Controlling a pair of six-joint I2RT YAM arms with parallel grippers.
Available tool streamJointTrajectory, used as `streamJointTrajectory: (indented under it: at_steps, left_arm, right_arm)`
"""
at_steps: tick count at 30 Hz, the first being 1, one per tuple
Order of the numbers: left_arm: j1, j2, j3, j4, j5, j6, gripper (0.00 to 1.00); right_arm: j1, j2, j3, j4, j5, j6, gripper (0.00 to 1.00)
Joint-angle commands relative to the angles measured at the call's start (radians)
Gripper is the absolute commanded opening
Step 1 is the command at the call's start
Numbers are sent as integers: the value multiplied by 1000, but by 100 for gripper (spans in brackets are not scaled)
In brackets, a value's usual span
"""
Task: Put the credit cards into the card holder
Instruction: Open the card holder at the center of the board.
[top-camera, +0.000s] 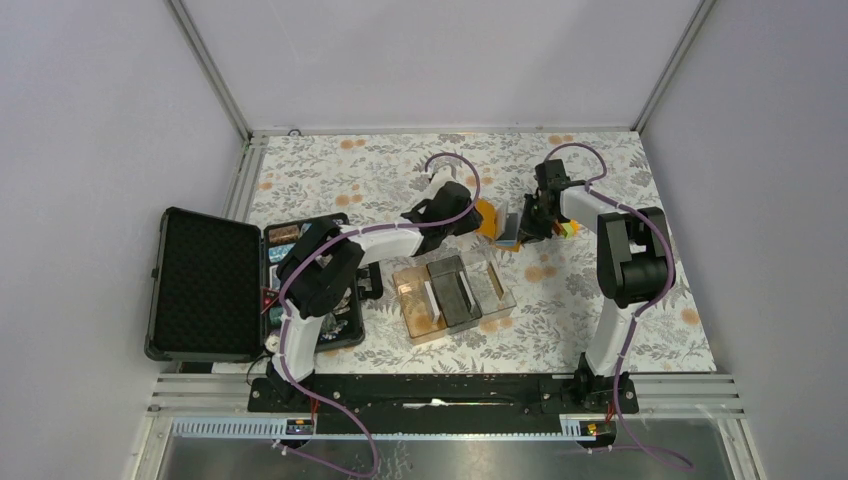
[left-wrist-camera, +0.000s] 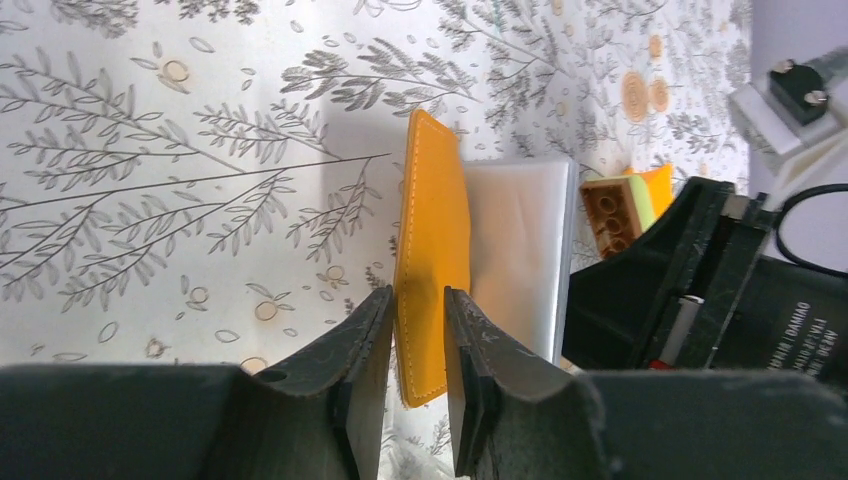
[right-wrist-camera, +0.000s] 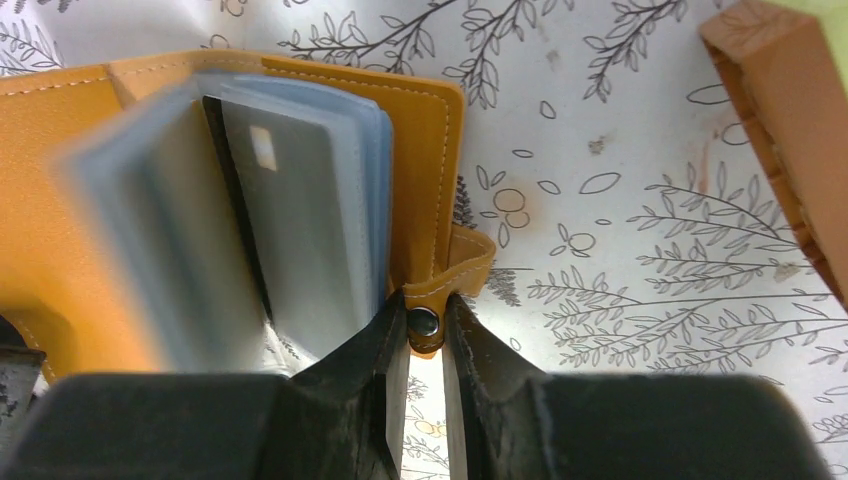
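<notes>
The orange card holder (top-camera: 487, 216) lies open with its left cover lifted between both arms. My left gripper (left-wrist-camera: 418, 300) is shut on its orange cover (left-wrist-camera: 432, 220), one finger on each face. My right gripper (right-wrist-camera: 425, 305) is shut on the snap tab (right-wrist-camera: 425, 322) of the card holder (right-wrist-camera: 432, 150). Inside the holder, clear sleeves fan out and hold a grey credit card (right-wrist-camera: 310, 210) with a dark stripe. In the left wrist view a pale sleeve or card (left-wrist-camera: 520, 240) stands right behind the cover. In the top view the left gripper (top-camera: 468, 216) and right gripper (top-camera: 527, 224) face each other across the holder.
A clear divided tray (top-camera: 455, 295) sits in front of the holder. An open black case (top-camera: 205, 285) lies at the left edge, with small items inside it. Coloured bricks (top-camera: 570, 228) lie by the right gripper, and a tan brick (right-wrist-camera: 790, 120) shows close by.
</notes>
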Motion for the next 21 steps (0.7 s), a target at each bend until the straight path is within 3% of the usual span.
streamJointTrajectory:
  at_steps: [1, 13, 20, 21]
  left_arm:
    - [-34, -39, -26, 156, 69, 4, 27]
    - [-47, 52, 41, 266, 263, 44, 28]
    - [-19, 27, 43, 264, 318, 78, 39]
    - [-12, 28, 45, 270, 337, 80, 41]
  right_arm:
    - [35, 25, 18, 40, -77, 44, 0]
    - [37, 2, -3, 70, -54, 57, 0]
    - [33, -34, -23, 76, -21, 56, 0]
    - [31, -38, -23, 75, -22, 56, 6]
